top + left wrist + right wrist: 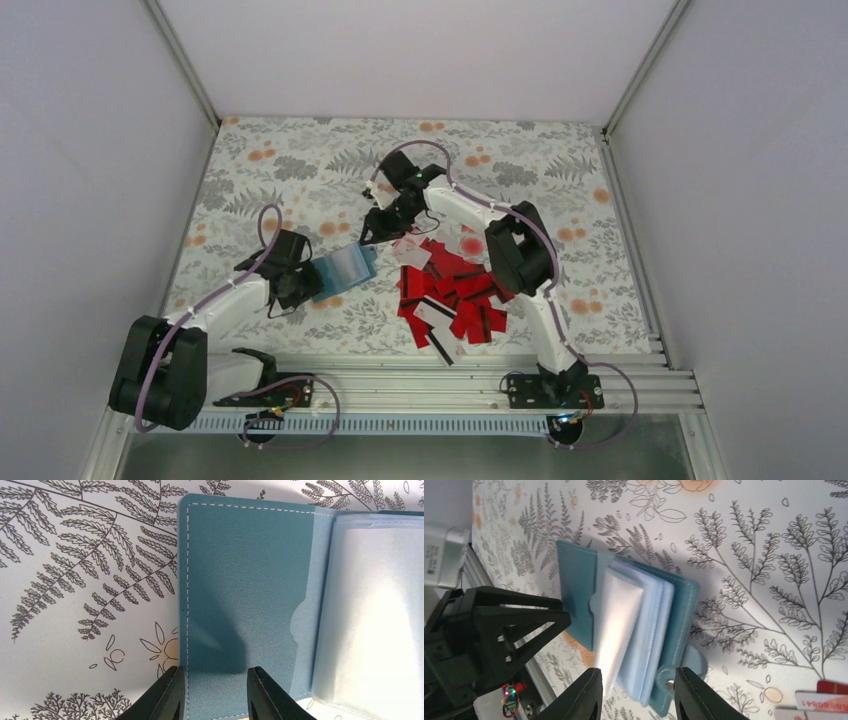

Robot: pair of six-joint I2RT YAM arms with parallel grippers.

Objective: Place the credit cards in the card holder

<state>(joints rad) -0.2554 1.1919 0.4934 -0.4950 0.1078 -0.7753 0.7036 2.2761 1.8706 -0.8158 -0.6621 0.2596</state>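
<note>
The teal card holder (345, 270) lies open on the patterned table, left of the pile of red credit cards (455, 295). My left gripper (216, 692) is open, its jaws straddling the edge of the holder's left cover (240, 580); it shows in the top view (305, 280) at the holder's left end. My right gripper (636, 692) is open and empty, hovering over the holder (574, 585), whose clear pockets (629, 625) fan upward. The snap tab (694, 662) lies by the right finger. In the top view the right gripper (375, 232) is just above the holder's right end.
The card pile spreads from the table's middle toward the metal rail (440, 365) at the near edge; a few white-faced cards (412, 252) lie on top. Two card corners (824, 700) show low right in the right wrist view. White walls enclose the table.
</note>
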